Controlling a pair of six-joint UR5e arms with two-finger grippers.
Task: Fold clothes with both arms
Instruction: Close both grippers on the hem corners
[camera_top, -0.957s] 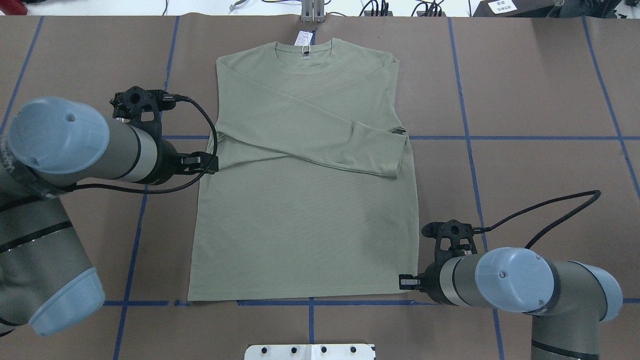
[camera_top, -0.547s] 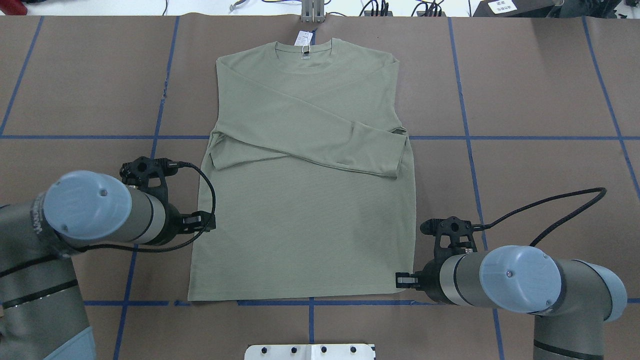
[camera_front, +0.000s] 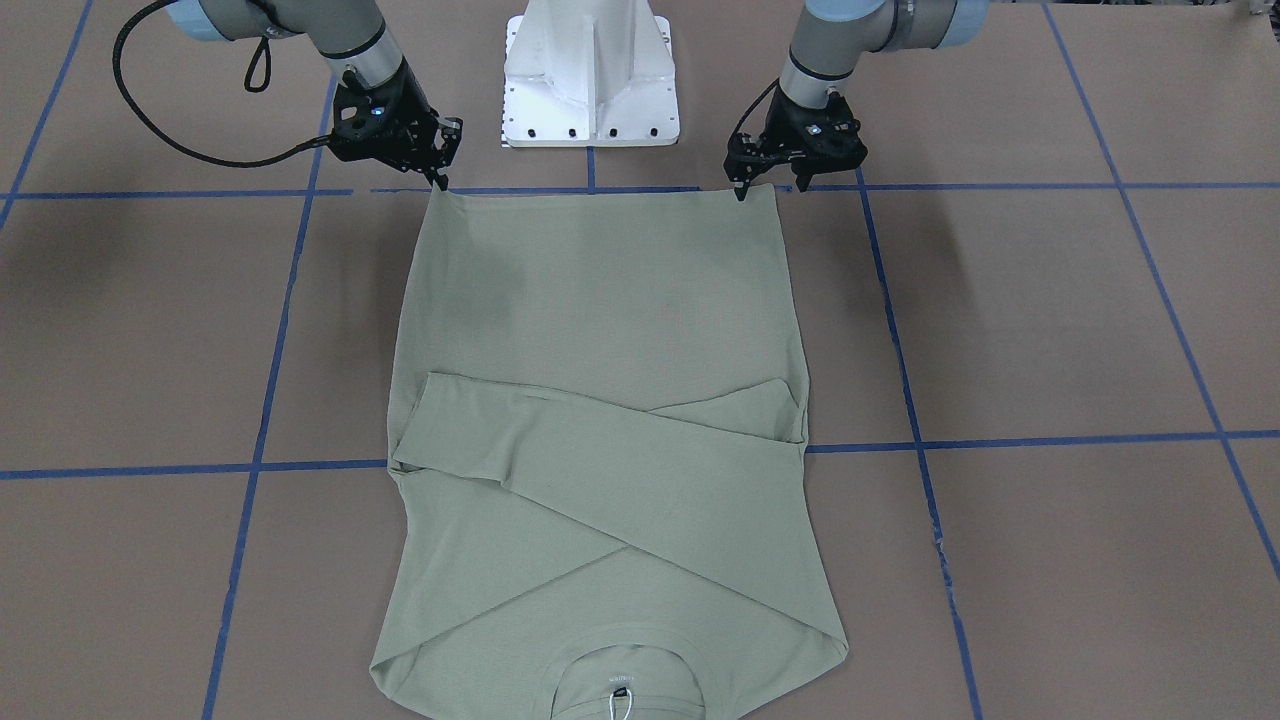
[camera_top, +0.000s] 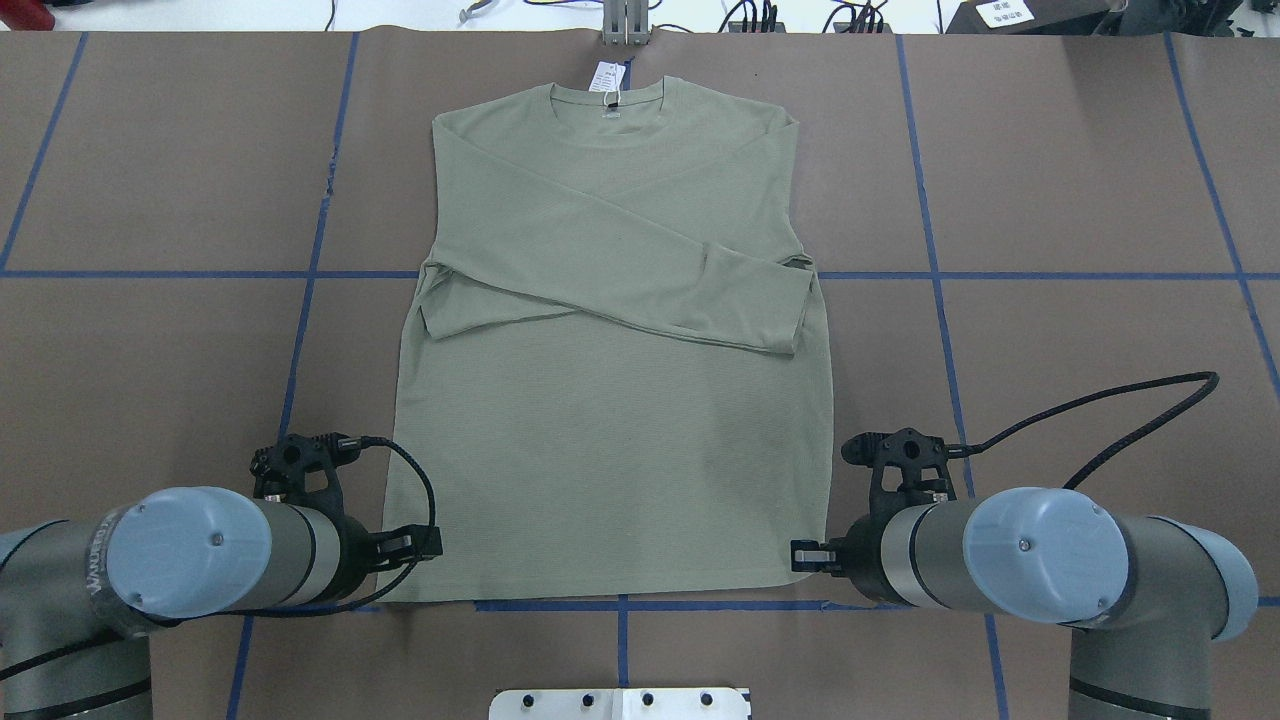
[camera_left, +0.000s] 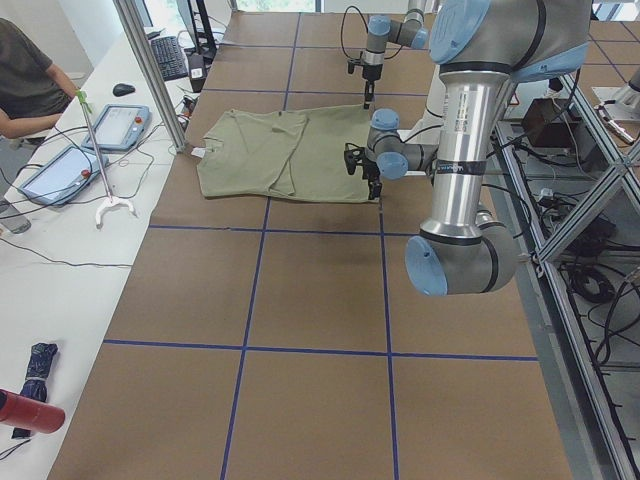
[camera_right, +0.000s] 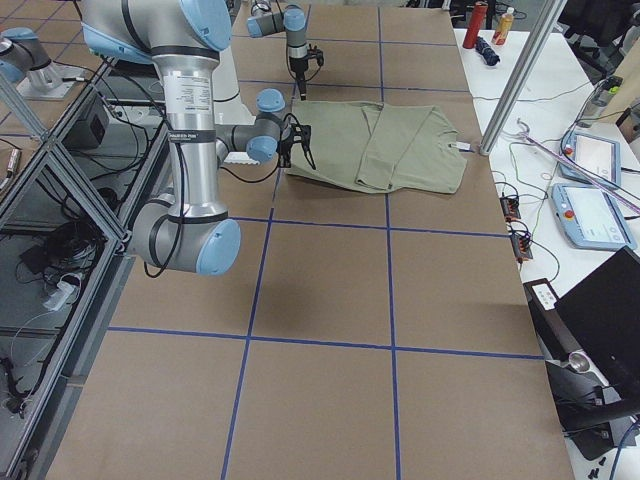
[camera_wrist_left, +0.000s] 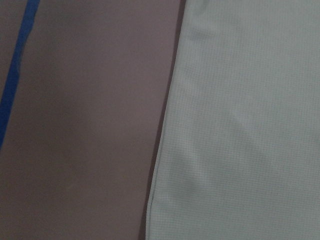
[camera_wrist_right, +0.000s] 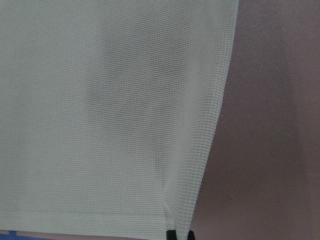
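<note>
Looks like a robotics lab: robot arms (camera_top: 190, 550) over a wide table (camera_top: 1100, 150) papered brown and gridded with blue tape (camera_top: 1100, 275), aluminium framing (camera_right: 70, 160) alongside, white bench (camera_right: 570, 90) carrying teach pendants (camera_right: 590, 215) and a laptop (camera_right: 600, 320), a person (camera_left: 25, 80) at it.

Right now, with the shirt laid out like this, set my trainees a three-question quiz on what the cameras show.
1. True or false: both sleeves lie folded across the front of the shirt.
2. Where are the left gripper and the right gripper? A) at the collar B) at the two corners of the bottom hem C) on the cuffs
3. At which end of the shirt is the hang tag: the robot's end or the far end?
Key: 1 true; 2 B; 3 the far end, at the neck.
</note>
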